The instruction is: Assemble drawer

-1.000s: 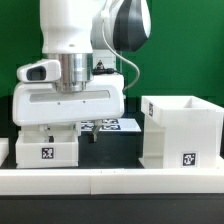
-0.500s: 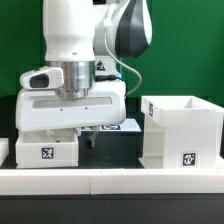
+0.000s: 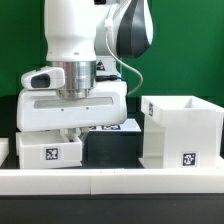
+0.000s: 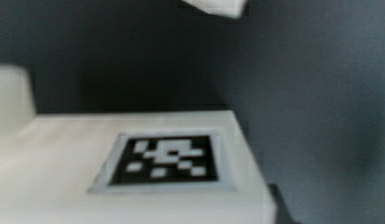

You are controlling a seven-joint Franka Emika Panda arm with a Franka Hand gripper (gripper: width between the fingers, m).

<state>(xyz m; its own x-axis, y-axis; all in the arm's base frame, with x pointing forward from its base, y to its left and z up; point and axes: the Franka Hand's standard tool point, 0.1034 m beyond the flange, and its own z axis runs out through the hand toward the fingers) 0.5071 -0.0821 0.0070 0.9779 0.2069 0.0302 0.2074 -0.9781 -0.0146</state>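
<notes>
A small white tray (image 3: 50, 150) with a square tag on its front lies at the exterior view's left, behind the front rail. My gripper (image 3: 80, 134) is low over its right end. The fingertips are hidden behind the tray wall and seem to be closed on it. The wrist view is blurred and shows the tray (image 4: 64, 150) very close, with a black-and-white tag (image 4: 168, 160) on it. The tall white shell (image 3: 180, 130), open on top with a tag low on its front, stands at the exterior view's right, about a hand's width from the tray. The second tray cannot be made out.
A low white border rail (image 3: 110, 181) runs along the front. The marker board (image 3: 112, 125) lies behind, between tray and shell. A white piece (image 3: 3, 150) is cut off at the exterior view's left edge. The backdrop is green.
My gripper came down a little onto the tray. The tray's right end shifted slightly toward the exterior view's right, and the finger seen beside it earlier is now against it.
</notes>
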